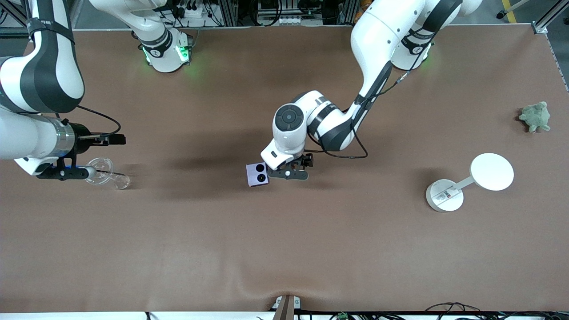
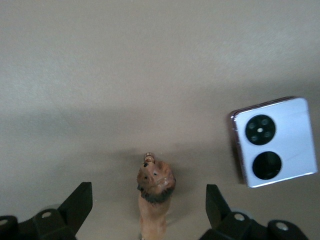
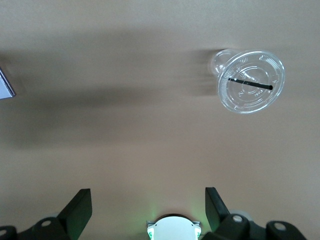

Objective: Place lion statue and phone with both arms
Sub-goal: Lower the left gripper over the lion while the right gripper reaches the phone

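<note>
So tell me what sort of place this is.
Probably a robotics lab test bench: two white arms mounted along a brown-covered table, aluminium framing and cabling at its edges, and odd props laid out, like a phone, a lamp and a plush turtle.

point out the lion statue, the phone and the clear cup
lion statue [image 2: 155, 186]: left wrist view, on its head
phone [image 2: 276, 142]: left wrist view, on its pale face beside the cameras
clear cup [image 3: 251, 81]: right wrist view, on its lid

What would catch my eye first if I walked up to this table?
Probably the left claw hanging open mid-table, with the tiny lion statue standing between its fingers and the lavender phone lying beside it. Next, the white lamp and green plush turtle toward the left arm's end, and the right claw open near a clear plastic cup.
</note>
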### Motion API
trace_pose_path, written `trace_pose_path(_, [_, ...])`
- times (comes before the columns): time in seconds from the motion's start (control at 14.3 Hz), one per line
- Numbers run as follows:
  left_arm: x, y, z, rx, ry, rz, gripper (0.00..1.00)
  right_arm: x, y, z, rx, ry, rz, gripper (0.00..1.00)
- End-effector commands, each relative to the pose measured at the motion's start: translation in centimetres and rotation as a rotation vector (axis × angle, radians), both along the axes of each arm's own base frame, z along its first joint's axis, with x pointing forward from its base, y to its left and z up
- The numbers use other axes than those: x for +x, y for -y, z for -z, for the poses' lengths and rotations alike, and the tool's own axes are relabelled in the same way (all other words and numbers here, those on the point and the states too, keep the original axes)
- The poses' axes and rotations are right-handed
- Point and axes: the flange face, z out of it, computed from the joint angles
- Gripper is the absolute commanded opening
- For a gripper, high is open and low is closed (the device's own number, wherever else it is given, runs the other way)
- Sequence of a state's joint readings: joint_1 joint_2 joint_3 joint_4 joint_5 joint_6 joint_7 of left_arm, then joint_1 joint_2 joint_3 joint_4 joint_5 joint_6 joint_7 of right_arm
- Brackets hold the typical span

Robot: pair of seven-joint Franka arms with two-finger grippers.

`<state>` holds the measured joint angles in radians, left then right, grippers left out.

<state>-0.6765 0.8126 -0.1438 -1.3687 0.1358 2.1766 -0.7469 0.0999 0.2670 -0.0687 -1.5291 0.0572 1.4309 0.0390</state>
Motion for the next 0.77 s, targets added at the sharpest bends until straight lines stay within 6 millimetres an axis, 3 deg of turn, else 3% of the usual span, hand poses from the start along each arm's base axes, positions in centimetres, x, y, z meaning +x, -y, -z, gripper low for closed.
trace_pose_path(0.0, [-0.1,0.6,1.3,0.009,0.017,-0.005,1.0,0.2,-0.3,-0.6,0.012,0.027,0.003,1.0])
trace_pose_path(0.07, [-0.2,0.7,1.4,0.008,0.015,-0.005,0.99,0.3,-0.1,-0.3,0.013,0.032,0.007,1.0])
trace_pose_path(0.14, [-0.3,0.8,1.4,0.006,0.013,-0.006,0.9,0.5,-0.3,-0.3,0.016,0.045,0.006,1.0])
trace_pose_path(0.35, [-0.3,0.7,1.4,0.007,0.012,-0.004,0.75,1.0,-2.4,-0.5,0.049,0.088,-0.01,1.0])
trace_pose_path(0.49, [-0.3,0.6,1.5,0.008,0.011,-0.005,0.7,1.6,-4.2,0.6,0.076,0.098,-0.022,1.0])
trace_pose_path(0.7, [-0.2,0.5,1.5,0.009,0.009,-0.009,0.48,2.6,-5.4,2.3,0.086,0.117,-0.027,1.0])
